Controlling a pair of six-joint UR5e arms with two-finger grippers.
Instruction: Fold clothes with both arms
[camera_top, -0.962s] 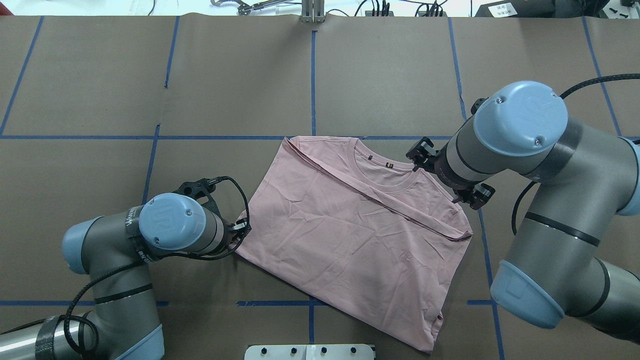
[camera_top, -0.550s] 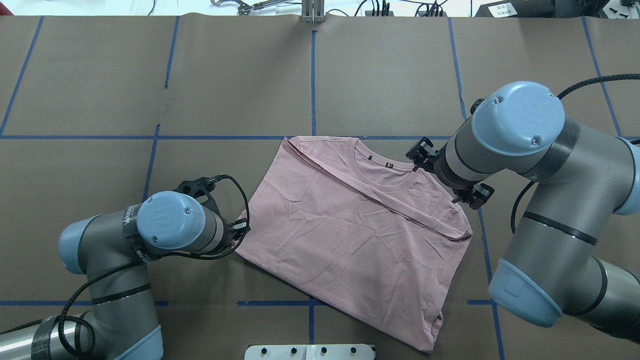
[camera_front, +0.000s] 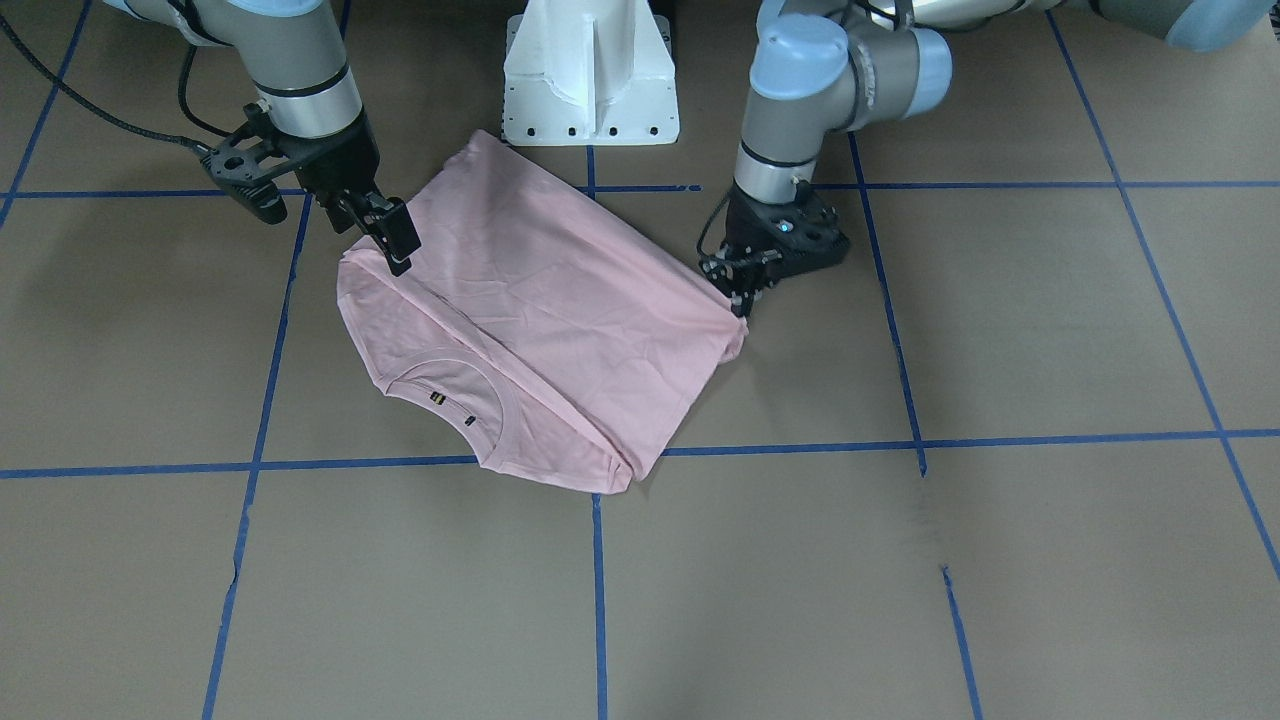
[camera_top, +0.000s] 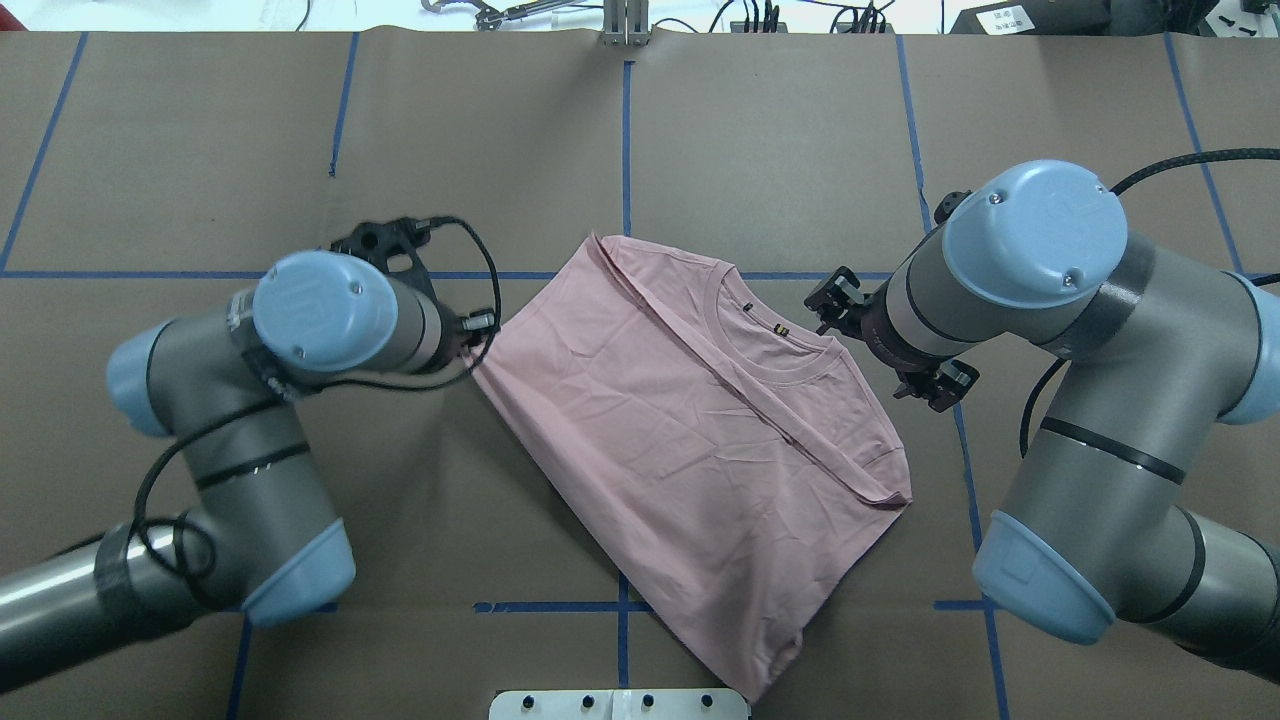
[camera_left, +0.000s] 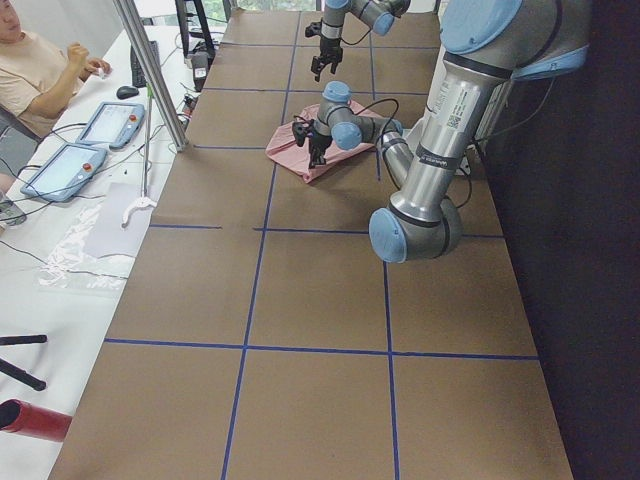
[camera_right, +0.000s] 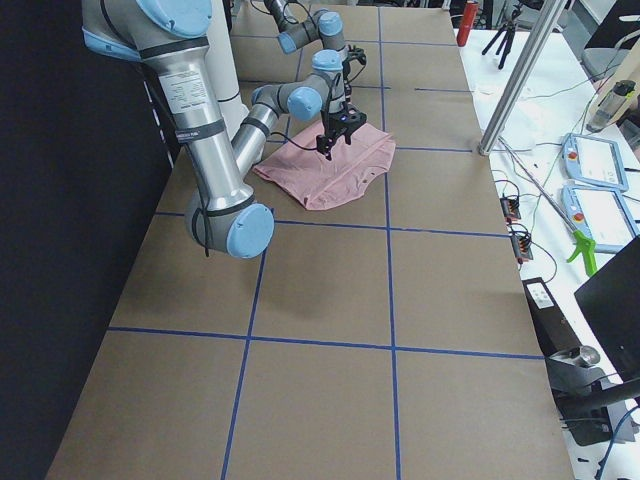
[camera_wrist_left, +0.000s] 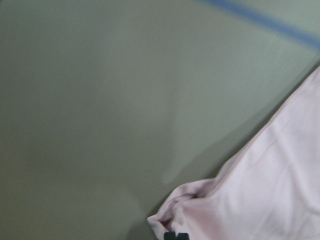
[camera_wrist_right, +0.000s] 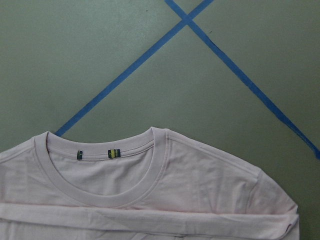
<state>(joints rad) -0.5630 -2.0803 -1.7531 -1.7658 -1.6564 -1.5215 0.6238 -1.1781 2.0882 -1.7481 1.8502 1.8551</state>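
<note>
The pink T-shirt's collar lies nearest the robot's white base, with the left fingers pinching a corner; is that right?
No: the pink T-shirt's collar lies farthest from the white base, as the exterior front-facing view shows; the left gripper's fingers do pinch a corner.

There is one T-shirt (camera_top: 690, 440) on one surface (camera_top: 200, 150). There are two arms, a left arm (camera_top: 250, 400) and a right arm (camera_top: 1080, 330). Each ends in one end effector, so there are two: the left end effector (camera_front: 741, 298) and the right end effector (camera_front: 400, 255). There is one white pedestal base (camera_front: 590, 70). Two small tags (camera_wrist_right: 114, 153) sit inside the collar. Off to the side are two screens (camera_left: 110, 122), one person (camera_left: 40, 70) and one metal post (camera_left: 150, 70).
</note>
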